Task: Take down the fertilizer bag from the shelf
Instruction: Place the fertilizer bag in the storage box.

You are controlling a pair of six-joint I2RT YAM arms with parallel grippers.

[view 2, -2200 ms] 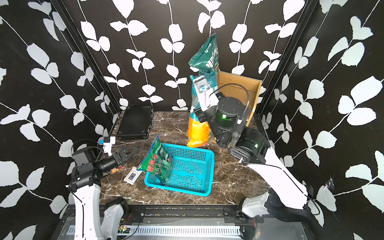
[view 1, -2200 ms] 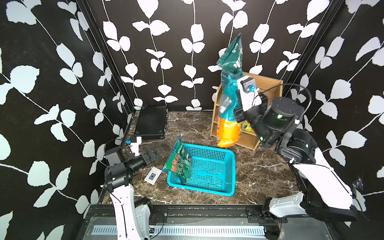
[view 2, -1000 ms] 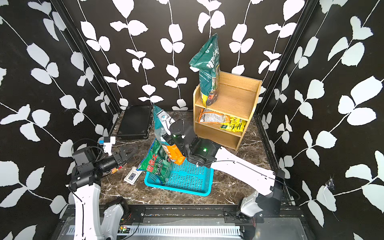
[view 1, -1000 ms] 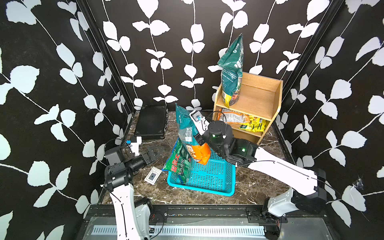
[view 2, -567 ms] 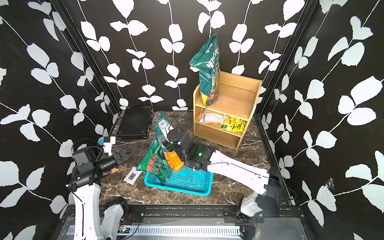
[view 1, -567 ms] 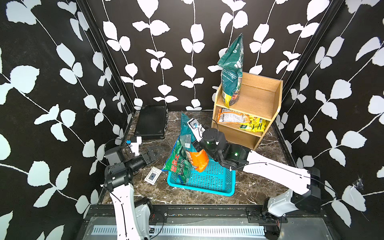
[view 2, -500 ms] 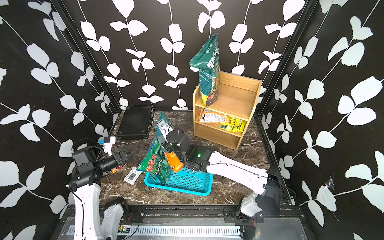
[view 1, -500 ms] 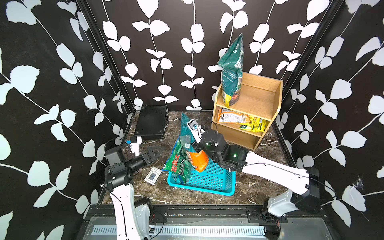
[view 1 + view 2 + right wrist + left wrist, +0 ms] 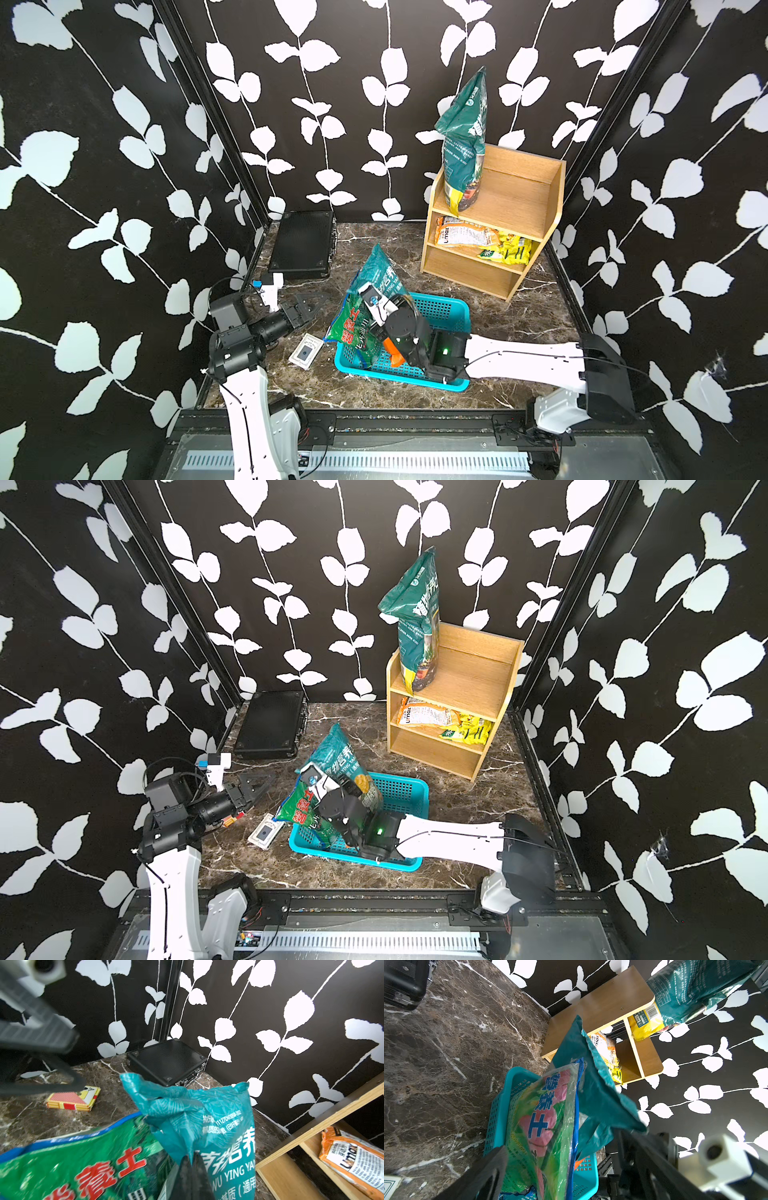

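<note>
Crinkled plastic fertilizer bag (image 9: 218,1118) — smooth wooden shelf (image 9: 515,199)

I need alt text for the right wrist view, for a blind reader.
The right end effector is shut on the upper part of a teal bag, a green bag beside it. Behind, a black case and a card box lie on the table; a wooden shelf holds an orange bag.

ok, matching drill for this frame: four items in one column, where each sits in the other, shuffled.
Things:
1. tall dark-green plastic bag
2. flat orange-and-white packet
3. teal plastic bag with orange base
4. black ribbed hard case

Places:
A. on the marble tabletop, by the back wall
B. middle tier of the light wooden shelf
C. pinched in the right claw, at the blue perforated plastic basket
D. upright on the shelf's top tier

Pairs: 1-D, 2-B, 3-C, 4-A
</note>
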